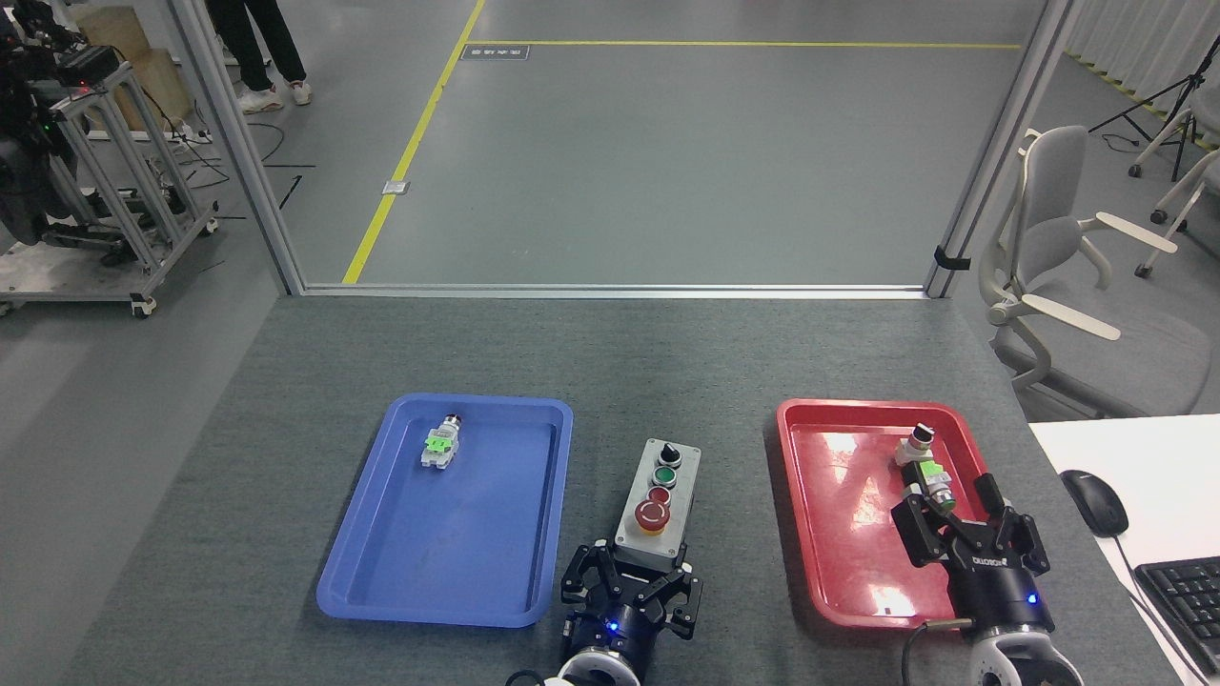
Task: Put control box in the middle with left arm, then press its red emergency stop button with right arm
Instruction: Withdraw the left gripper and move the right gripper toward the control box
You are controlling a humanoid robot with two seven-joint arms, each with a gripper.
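Note:
The control box (658, 500) lies lengthwise on the grey table between the two trays, its far end tipped slightly right. Its face shows a black knob, a green button, a small red button and, nearest me, the red emergency stop button (652, 514) on a yellow ring. My left gripper (631, 574) is at the bottom centre, its black fingers shut around the box's near end. My right gripper (959, 516) hovers over the near right part of the red tray (839, 534), fingers spread open and holding nothing.
A blue tray (457, 572) left of the box holds a small switch part (440, 444) with a green tag. Two switch parts (923, 462) lie in the red tray just beyond my right gripper. A white desk with a mouse (1094, 501) and keyboard borders the table's right side.

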